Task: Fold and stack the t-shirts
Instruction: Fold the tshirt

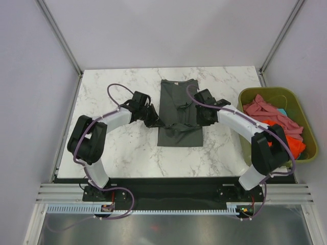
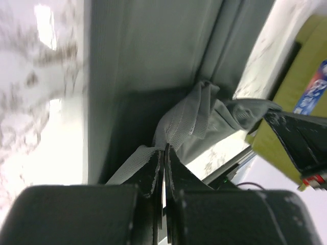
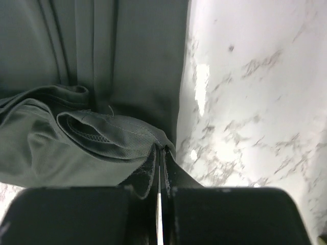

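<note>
You are pinching the charcoal t-shirt [image 1: 176, 97] at both side edges, left pincer [image 1: 152, 120] and right pincer [image 1: 202, 118] each pressed together on a bunch of soft, fine-knit cloth. It is lying as a long narrow panel mid-surface [image 1: 127, 148], and you are probably gripping it this way so the near half folds over evenly. The other tees [image 1: 263, 109] are waiting crumpled in the olive bin [image 1: 268, 91].

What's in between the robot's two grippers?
The dark grey t-shirt: the left gripper and right gripper each pinch one side edge, and its bunched cloth spans the gap between them. The top view shows it.

Overhead camera looks down; close wrist cameras share the t-shirt [image 1: 179, 109].
</note>
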You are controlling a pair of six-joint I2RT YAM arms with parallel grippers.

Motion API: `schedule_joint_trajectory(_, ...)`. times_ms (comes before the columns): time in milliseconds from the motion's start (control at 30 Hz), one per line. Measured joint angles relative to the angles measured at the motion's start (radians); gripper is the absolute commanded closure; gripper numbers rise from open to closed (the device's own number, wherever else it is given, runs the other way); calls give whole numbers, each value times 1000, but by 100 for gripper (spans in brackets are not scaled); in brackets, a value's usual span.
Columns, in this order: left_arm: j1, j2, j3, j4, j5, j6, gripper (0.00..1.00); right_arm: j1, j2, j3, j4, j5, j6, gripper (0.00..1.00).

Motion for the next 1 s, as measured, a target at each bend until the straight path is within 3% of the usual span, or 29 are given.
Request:
schedule_joint_trajectory(500, 117, 248, 378, -64, 58, 68, 98, -98, 277, 378, -18, -11, -107, 100)
schedule_joint_trajectory(667, 134, 319, 461, -68, 73, 73, 98, -119, 357, 446, -14, -11, -118, 100)
schedule_joint_trajectory(800, 148, 367, 499, -68, 80, 73, 97, -134, 410, 480, -19, -11, -120, 94)
schedule_joint_trajectory(867, 156, 388, 509, -69, 83, 74, 93, -138, 442, 509, -18, -12, -122, 91)
schedule_joint_trajectory(1000, 166, 428, 538, -79, 91, 83, 64, -144, 483, 545, -11, -12, -129, 75)
